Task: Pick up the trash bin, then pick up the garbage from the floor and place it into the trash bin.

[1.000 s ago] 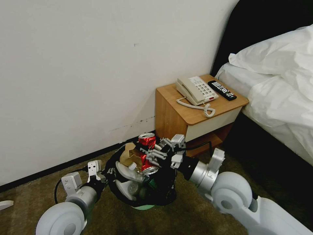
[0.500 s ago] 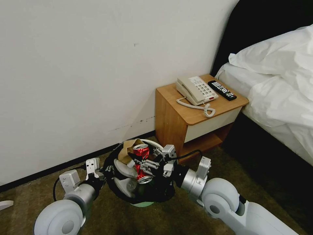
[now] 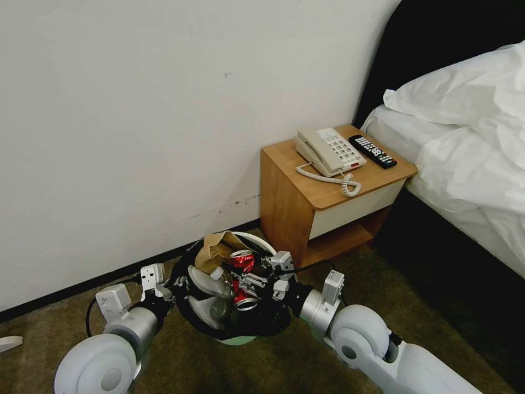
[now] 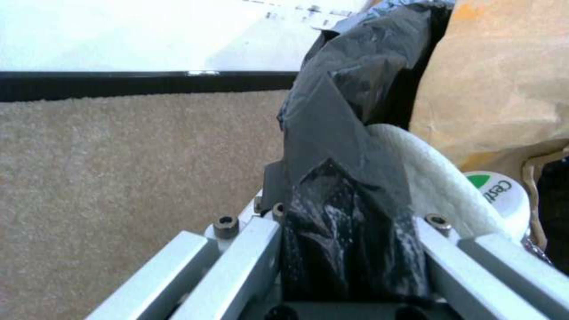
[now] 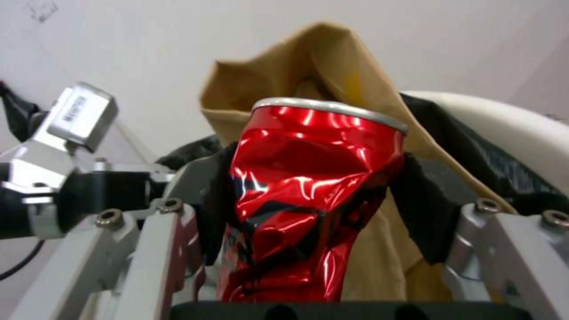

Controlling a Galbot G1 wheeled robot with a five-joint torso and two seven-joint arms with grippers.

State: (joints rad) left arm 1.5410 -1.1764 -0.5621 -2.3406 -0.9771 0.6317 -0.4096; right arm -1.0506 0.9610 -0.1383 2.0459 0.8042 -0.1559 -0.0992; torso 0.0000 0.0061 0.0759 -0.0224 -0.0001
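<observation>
Lettering first: a white plastic bottle cap [image 4: 501, 195] lying in the bin carries a green mark and letters that seem to start "Cest", the rest cut off. A small label on the left gripper's grey housing, seen from the right wrist, is too small to read.

The small round white plastic trash bin [image 3: 256, 239], lined with a crinkly glossy black bag [image 4: 341, 178], sits low between the two arms, near the robot and just in front of the wall. The left gripper [image 3: 164, 290] is at the bin's left rim, its jaws closed on a fold of the black liner and the rim. The right gripper [image 5: 308, 213] reaches over the bin from the right, jaws opening around a crushed shiny red drink can [image 5: 308, 195], upright just above the other rubbish. Behind the can stands a crumpled brown paper bag [image 3: 216, 249]; a white slipper [image 4: 433, 178] and a clear plastic bottle [image 3: 221, 284] lie inside.

The floor is short-pile brownish-olive carpet [image 3: 328, 372], meeting an off-white wall [image 3: 136, 109] at a black skirting board. Far right stands a wooden bedside cabinet [image 3: 284, 197] holding a beige corded telephone [image 3: 328, 150] and a black remote control [image 3: 372, 150]. Beyond it is a bed with rumpled white linen [image 3: 470, 148] and a dark headboard.
</observation>
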